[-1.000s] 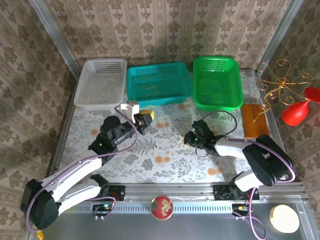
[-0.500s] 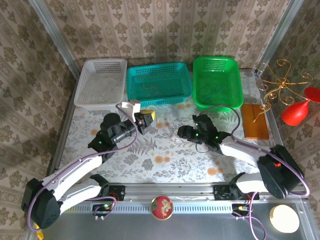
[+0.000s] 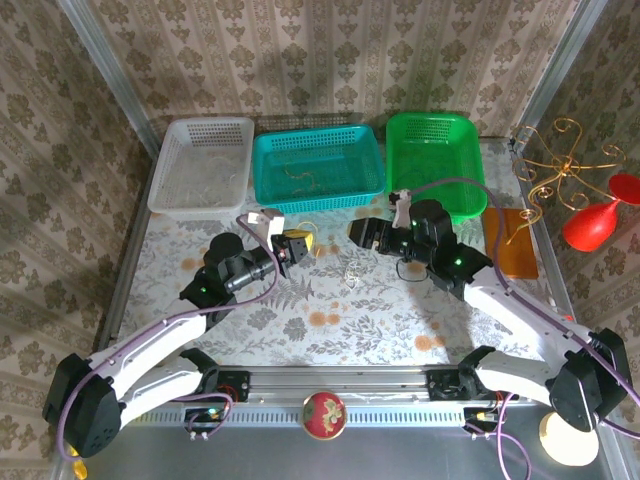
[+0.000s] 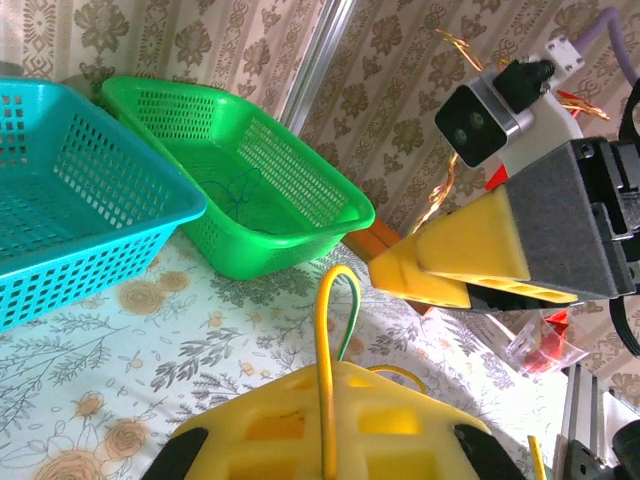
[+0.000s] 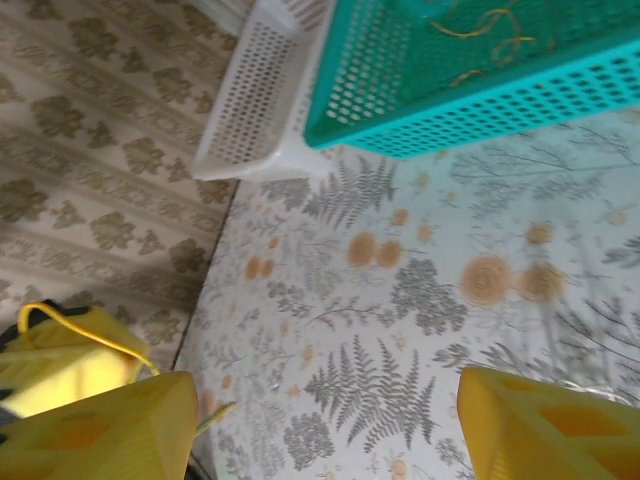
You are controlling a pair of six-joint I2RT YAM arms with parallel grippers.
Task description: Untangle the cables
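My left gripper point(image 3: 298, 243) is shut on a thin yellow cable point(image 4: 324, 330) with a green strand beside it; the two rise as a loop from between the yellow fingers point(image 4: 400, 420). That same cable point(image 5: 92, 331) shows arching over the left gripper at the left edge of the right wrist view. My right gripper point(image 3: 363, 232) hangs open above the mat just right of the left one, its fingers point(image 5: 100, 430) wide apart with nothing between them. A small whitish cable clump point(image 3: 355, 272) lies on the mat below both grippers.
Three baskets line the far edge: a white one point(image 3: 175, 190), a teal one point(image 3: 265, 190) holding yellow-orange cords point(image 3: 305, 180), and a green one point(image 3: 475, 200) holding dark greenish cords point(image 4: 240, 190). A wooden block point(image 3: 510, 240) and a gold wire stand point(image 3: 560, 165) are at right.
The right gripper has lifted and moved away from the near mat toward the baskets, ending close to the left gripper. The whitish clump now lies uncovered. The left gripper stayed nearly in place.
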